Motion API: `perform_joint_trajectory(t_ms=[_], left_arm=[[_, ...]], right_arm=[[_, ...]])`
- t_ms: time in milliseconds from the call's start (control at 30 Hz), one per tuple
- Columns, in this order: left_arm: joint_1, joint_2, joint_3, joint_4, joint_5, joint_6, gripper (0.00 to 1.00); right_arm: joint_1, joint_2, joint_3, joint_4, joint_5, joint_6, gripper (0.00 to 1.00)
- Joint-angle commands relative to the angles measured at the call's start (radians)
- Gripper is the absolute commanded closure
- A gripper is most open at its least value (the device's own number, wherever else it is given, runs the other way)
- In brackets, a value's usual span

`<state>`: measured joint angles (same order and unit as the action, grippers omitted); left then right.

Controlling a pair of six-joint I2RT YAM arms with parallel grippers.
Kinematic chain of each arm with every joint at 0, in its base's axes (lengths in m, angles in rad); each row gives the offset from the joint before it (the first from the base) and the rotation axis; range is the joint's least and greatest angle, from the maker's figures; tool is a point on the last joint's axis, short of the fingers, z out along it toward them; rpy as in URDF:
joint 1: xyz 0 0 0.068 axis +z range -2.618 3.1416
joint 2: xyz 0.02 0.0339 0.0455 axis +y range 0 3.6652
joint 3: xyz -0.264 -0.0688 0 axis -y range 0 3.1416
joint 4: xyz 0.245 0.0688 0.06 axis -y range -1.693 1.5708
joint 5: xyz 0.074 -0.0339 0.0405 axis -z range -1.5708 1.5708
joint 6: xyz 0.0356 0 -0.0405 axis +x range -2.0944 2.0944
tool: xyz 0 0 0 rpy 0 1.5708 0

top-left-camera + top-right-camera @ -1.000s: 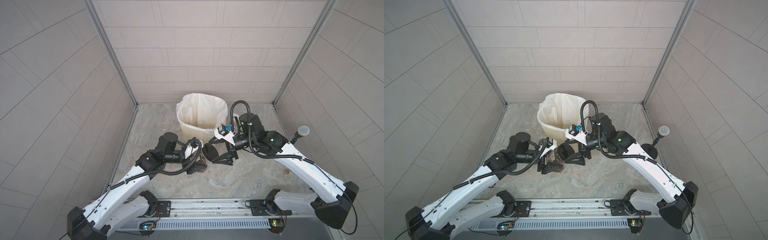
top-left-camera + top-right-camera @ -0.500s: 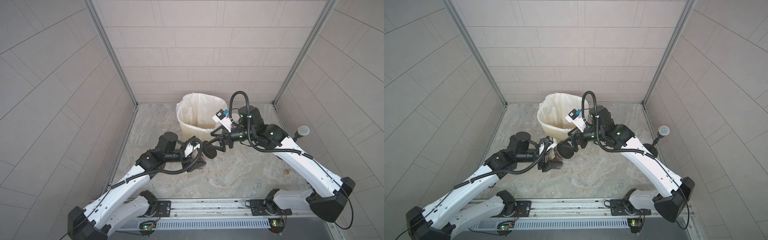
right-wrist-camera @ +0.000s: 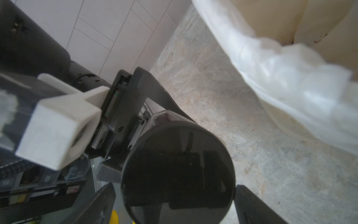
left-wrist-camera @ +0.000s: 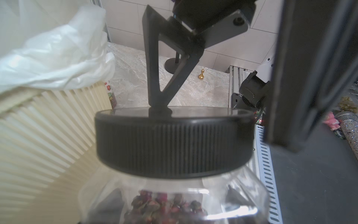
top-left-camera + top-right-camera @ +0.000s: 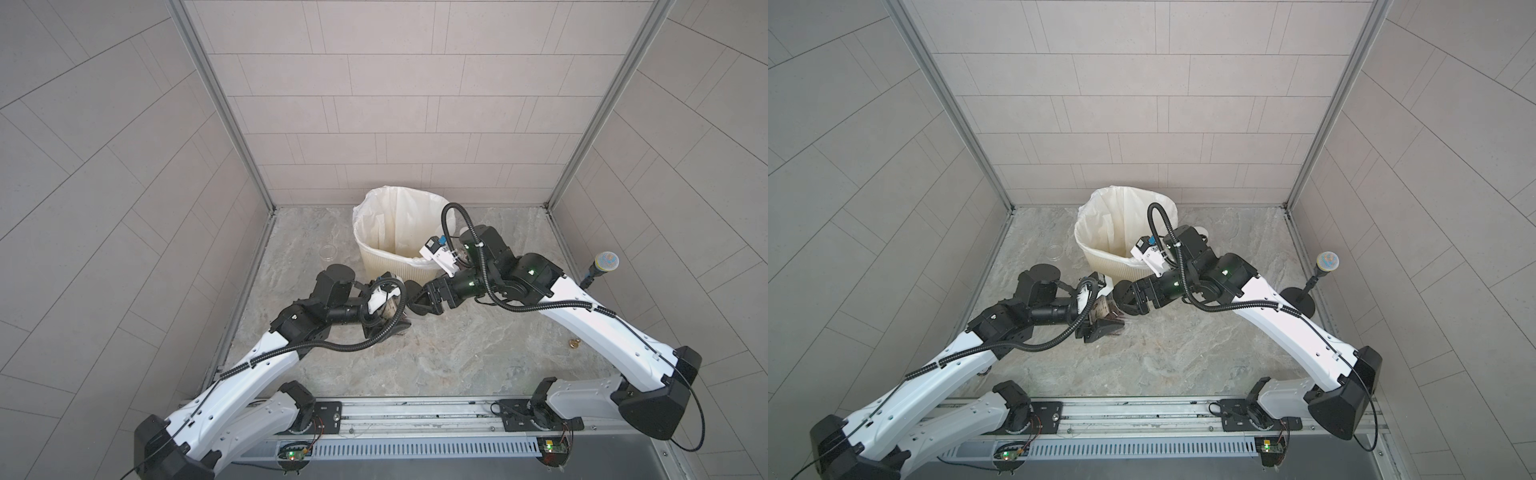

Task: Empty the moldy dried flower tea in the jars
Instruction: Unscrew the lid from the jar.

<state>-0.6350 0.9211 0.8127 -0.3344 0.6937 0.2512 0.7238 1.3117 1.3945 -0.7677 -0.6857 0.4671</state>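
Observation:
The squat clear jar [image 5: 1105, 312] lies tilted in my left gripper [image 5: 1100, 325], which is shut on its body just above the floor. Its black ribbed lid [image 4: 174, 143] is on, and reddish-brown dried flower tea [image 4: 168, 208] shows through the wall. My right gripper [image 3: 174, 191] faces the lid [image 3: 178, 172] and is open. One of its fingers [image 3: 102, 203] stands on each side of the rim, very close to it. In both top views the two grippers meet in front of the bin, with the right gripper [image 5: 419, 298] at the jar's lid end.
The cream ribbed bin [image 5: 399, 268] with a white liner stands just behind the grippers. A small jar with a red-patterned label [image 4: 110, 95] peeks from behind it. A clear round dish [image 5: 328, 250] lies left of the bin. A small gold pawn [image 5: 574, 343] and a microphone stand [image 5: 604, 262] are at the right.
My right gripper has swung up away from the jar's lid, then settled back and turned around it. My left arm has hardly moved, but its gripper has turned the jar a little.

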Motion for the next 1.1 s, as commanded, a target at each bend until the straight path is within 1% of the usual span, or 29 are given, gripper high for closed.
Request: perform_joint_trajectory(t_ms=[0, 67, 200, 300, 467, 567, 667, 733, 833, 933, 1000, 1067], left_arm=[[0.004, 0.001, 0.018, 0.035, 0.008, 0.02, 0.34], [0.005, 0.001, 0.019, 0.035, 0.012, 0.02, 0.34], [0.005, 0.004, 0.019, 0.034, 0.017, 0.02, 0.34], [0.004, 0.003, 0.016, 0.031, 0.013, 0.017, 0.34], [0.005, -0.007, 0.013, 0.032, 0.021, 0.004, 0.34], [0.005, -0.004, 0.012, 0.031, 0.046, -0.004, 0.34], [0.005, 0.006, 0.019, 0.029, 0.102, -0.025, 0.34], [0.005, 0.017, 0.032, 0.026, 0.144, -0.043, 0.34], [0.004, 0.024, 0.049, 0.025, 0.19, -0.065, 0.34], [0.004, 0.026, 0.058, 0.012, 0.205, -0.062, 0.34], [0.005, 0.031, 0.06, -0.007, 0.207, -0.051, 0.34], [0.005, 0.033, 0.06, -0.016, 0.218, -0.052, 0.34]], right_arm=[[0.009, 0.008, -0.005, 0.016, -0.007, 0.043, 0.0], [0.009, 0.021, 0.001, 0.02, -0.011, 0.039, 0.0], [0.009, 0.047, 0.01, 0.091, -0.052, 0.065, 0.0], [0.009, 0.07, 0.043, 0.073, -0.069, 0.043, 0.01], [0.007, 0.085, 0.061, -0.014, -0.097, -0.05, 0.14], [-0.011, 0.08, 0.046, -0.029, -0.145, -0.13, 0.2], [-0.034, 0.083, 0.034, -0.036, -0.245, -0.276, 0.31], [-0.039, 0.077, 0.036, -0.054, -0.284, -0.425, 0.35], [-0.04, 0.044, -0.001, -0.018, -0.316, -0.611, 0.37], [-0.046, 0.035, -0.026, -0.013, -0.363, -0.812, 0.36], [-0.056, 0.055, -0.002, -0.05, -0.401, -0.959, 0.37], [-0.07, 0.078, 0.036, -0.074, -0.43, -1.034, 0.39]])
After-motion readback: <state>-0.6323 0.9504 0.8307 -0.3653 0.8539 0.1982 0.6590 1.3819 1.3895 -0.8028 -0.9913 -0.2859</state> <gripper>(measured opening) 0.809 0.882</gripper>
